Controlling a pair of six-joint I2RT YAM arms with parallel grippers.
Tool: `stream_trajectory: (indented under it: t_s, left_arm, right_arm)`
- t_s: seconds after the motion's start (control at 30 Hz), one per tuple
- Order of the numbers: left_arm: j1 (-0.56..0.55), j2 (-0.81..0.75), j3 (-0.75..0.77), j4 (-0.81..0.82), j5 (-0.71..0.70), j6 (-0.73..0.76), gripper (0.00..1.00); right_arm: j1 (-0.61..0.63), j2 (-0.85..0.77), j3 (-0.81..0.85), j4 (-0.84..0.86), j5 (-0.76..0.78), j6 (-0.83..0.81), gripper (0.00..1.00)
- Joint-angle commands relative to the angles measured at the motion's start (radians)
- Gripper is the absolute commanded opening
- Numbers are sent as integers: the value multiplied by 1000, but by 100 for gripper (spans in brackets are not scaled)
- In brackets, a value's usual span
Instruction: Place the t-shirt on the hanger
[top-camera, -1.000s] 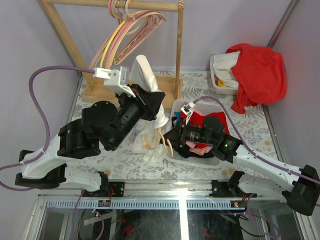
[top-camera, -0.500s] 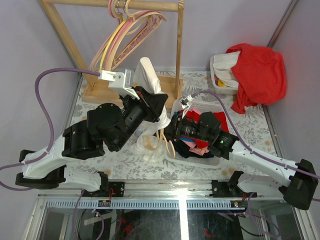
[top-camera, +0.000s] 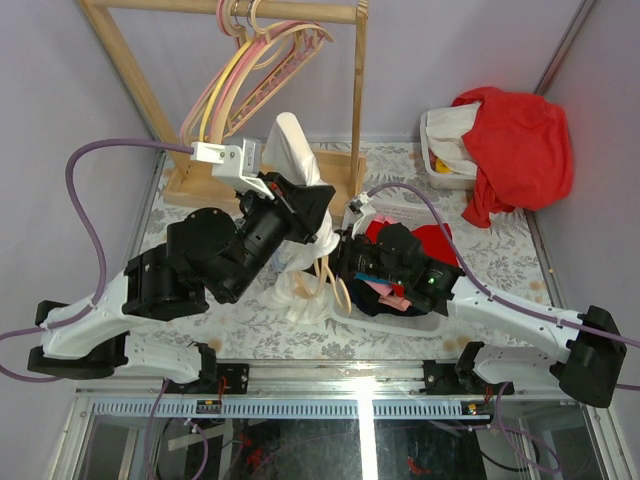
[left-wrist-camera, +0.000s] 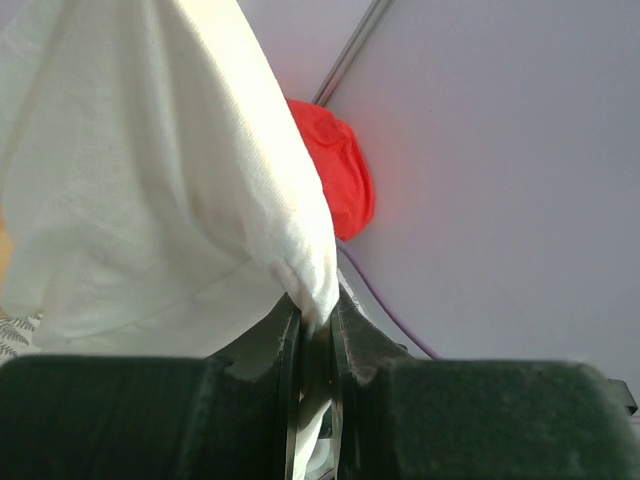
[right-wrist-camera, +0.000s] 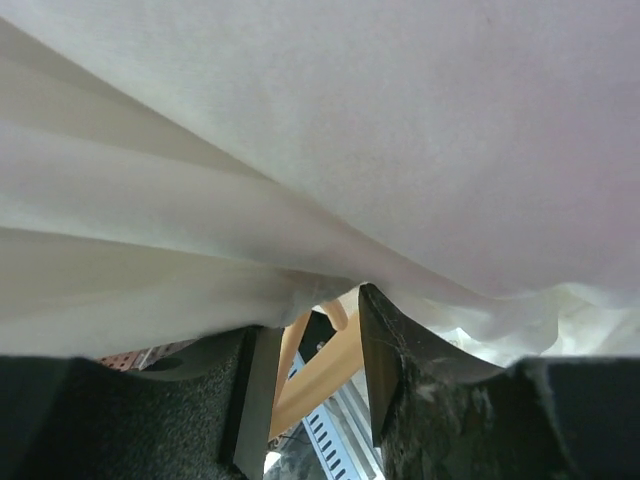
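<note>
T-shirt (top-camera: 290, 150) held up, hanger (right-wrist-camera: 322, 375) under its cloth

The right gripper (right-wrist-camera: 315, 325) has its fingers astride the peach hanger; whether they pinch it cannot be told. The left gripper (left-wrist-camera: 315, 320) has its fingers clamped on a fold of the t-shirt, holding it up over the surface (top-camera: 250, 322). Behind stand a wooden rack (top-camera: 357, 100) and a red garment (top-camera: 515, 140).

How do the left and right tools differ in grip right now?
The left tool is pinched shut on a fold of the t-shirt; the right tool has jaws apart, straddling the hanger. The left holds cloth up; the right sits under it. Both are at the t-shirt.
</note>
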Motion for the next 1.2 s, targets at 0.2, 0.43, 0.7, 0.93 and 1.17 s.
stream_trajectory:
  t_s: [0.2,0.43,0.7,0.93,1.17]
  left_arm:
    - [4,-35,-19,148,-4,9,0]
    - [4,-43,-34,152,5,-1,0]
    - [4,-48,-64,173,11,-7,0]
    - [4,-64,-98,267,26,27,0]
    - [4,-94,-177,544,50,130,0]
  right_arm:
    - [12,-14,48,-8,122,18,33]
    - [12,-16,61,-15,141,23,46]
    - [11,-13,60,18,161,54,40]
    - [13,1,43,-19,137,50,0]
    - [20,-6,-78,0,100,60,0]
